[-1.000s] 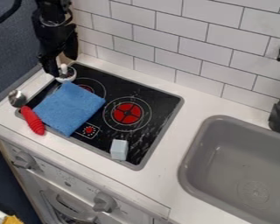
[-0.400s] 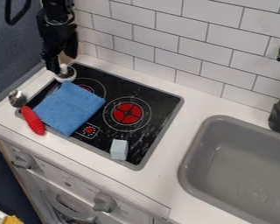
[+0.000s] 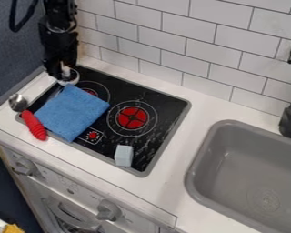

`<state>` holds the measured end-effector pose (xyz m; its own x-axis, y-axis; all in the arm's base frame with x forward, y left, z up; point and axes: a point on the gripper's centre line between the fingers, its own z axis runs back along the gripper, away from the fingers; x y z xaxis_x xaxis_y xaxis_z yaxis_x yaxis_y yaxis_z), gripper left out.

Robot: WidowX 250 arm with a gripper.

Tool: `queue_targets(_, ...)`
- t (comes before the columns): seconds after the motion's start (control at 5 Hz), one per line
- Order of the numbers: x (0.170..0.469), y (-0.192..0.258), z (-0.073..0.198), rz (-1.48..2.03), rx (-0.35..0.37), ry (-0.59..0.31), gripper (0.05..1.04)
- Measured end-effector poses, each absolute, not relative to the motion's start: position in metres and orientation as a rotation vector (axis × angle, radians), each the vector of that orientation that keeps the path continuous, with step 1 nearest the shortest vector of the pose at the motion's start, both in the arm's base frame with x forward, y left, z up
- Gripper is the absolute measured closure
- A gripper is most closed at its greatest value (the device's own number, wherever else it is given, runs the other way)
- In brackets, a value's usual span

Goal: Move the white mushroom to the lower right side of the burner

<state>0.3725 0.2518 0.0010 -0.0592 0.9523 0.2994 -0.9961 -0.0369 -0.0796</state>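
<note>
White mushroom (image 3: 68, 81) sits in the upper left of the frame, at the upper left corner of the black burner (image 3: 166, 105), with the black hand (image 3: 62, 74) right down at it; whether the hand is open or closed on it, I cannot tell. Just below the mushroom, a blue cloth (image 3: 73, 112) covers part of the burner, with a red ridged object (image 3: 34, 125) near its lower left side, partly on the white desk (image 3: 166, 185). A pale block (image 3: 123, 155) rests near the burner's bottom corner, and a grey sink (image 3: 216, 136) takes up the lower right.

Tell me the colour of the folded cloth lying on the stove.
The cloth is plain blue, seen best in the current camera view.
</note>
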Motion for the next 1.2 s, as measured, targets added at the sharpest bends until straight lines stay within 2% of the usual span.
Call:
queue_targets(0.2,0.372,0.253,-0.005,1.607,0.191,-0.295,0.711)
queue_targets(0.4,0.372,0.254,-0.005,1.612,0.197,-0.296,0.858)
queue_targets(0.8,0.371,0.255,-0.005,1.623,0.200,-0.307,0.860)
queue_targets(1.0,0.369,0.250,0.005,1.649,0.181,-0.295,0.860)
queue_targets(1.2,0.369,0.243,0.029,1.690,0.141,-0.287,0.860)
